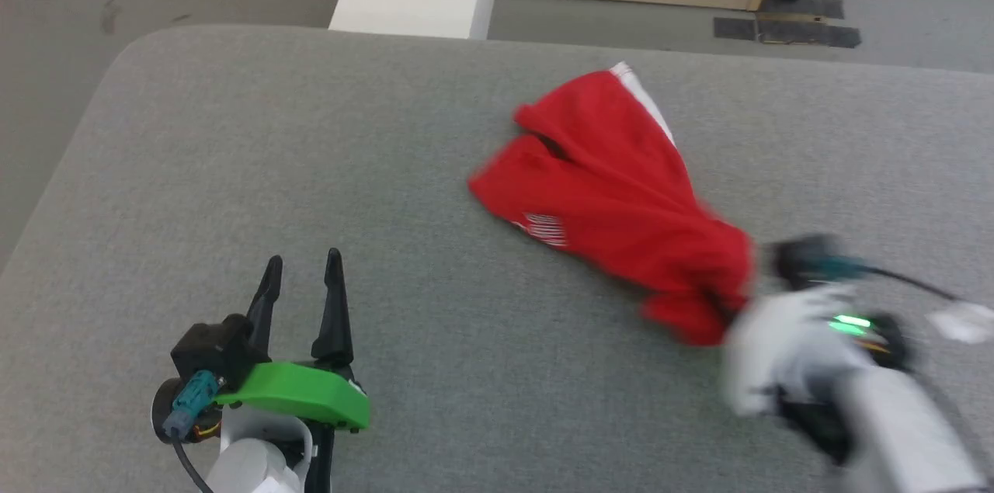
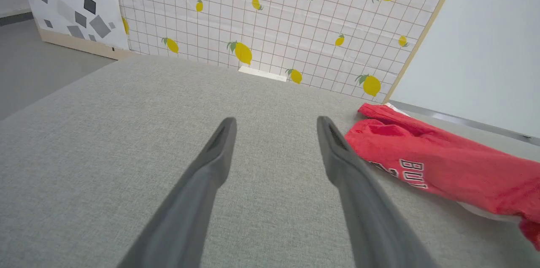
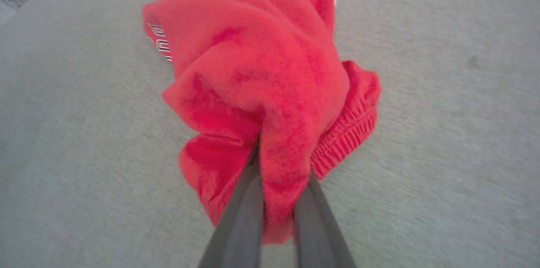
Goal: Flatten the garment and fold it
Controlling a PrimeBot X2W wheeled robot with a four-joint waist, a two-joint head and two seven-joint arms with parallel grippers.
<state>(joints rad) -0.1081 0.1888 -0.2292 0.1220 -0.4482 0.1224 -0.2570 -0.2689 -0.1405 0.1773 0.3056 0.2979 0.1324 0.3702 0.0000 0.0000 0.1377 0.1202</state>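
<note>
Right gripper point(image 3: 280, 162) is clamped on the waist end of the bright red soft fabric shorts point(image 1: 613, 182), bunched toward the right edge of the grey cloth-covered desk point(image 1: 311, 151). Left gripper point(image 1: 304, 260), fingers apart, should take the waistband's other end.

On the table point(image 1: 233, 128), the garment point(image 1: 613, 190) lies right of centre, legs pointing away from me, its near end between the fingers of my right gripper point(image 3: 282, 166) at the near right. My left gripper point(image 1: 304, 260) is at the near left, well apart from it; a wall panel point(image 2: 253, 14) stands beyond the table's far edge.
</note>
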